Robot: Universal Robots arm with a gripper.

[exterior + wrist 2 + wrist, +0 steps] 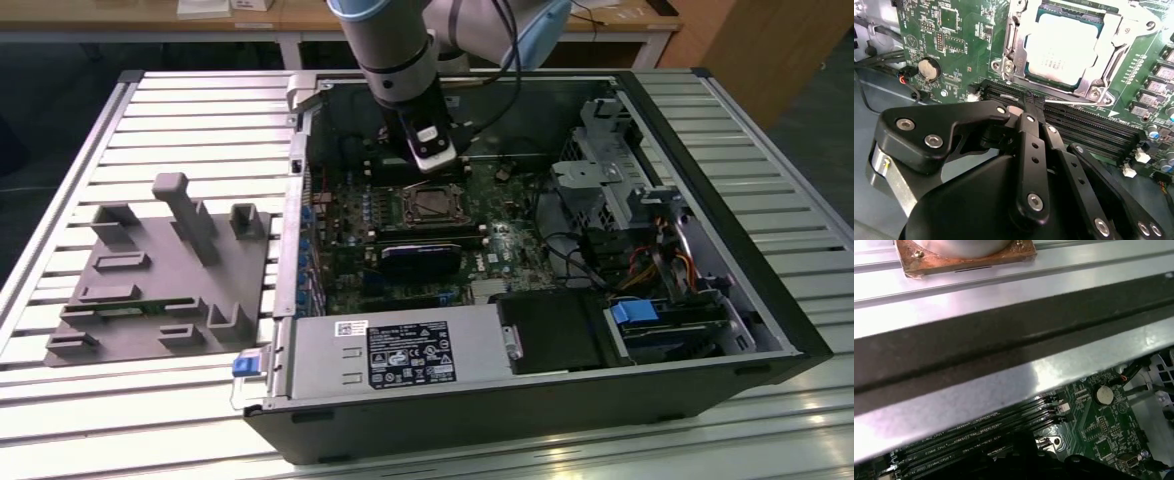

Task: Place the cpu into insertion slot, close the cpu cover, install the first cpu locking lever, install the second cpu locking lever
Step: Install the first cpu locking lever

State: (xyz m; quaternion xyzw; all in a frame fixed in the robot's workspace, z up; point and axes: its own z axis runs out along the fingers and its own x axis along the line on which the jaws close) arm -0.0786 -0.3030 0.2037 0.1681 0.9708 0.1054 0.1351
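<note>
cpu [1061, 47] seated, cpu cover [1015, 35] down. gripper [1032, 102] fingers pressed together, tip at the locking lever [1071, 103]. Likely the lever step; needs a steady push with the tip kept on the wire.

The exterior view looks down from well back on the open computer case [534, 415] on the counter [174, 130]. The second wrist view peers past the end effector [1033, 102], close over the green board [954, 30]. The first wrist view skims the case rim [1004, 385]. Both wrist views share the coin cell [929, 69] [1104, 395].
</note>
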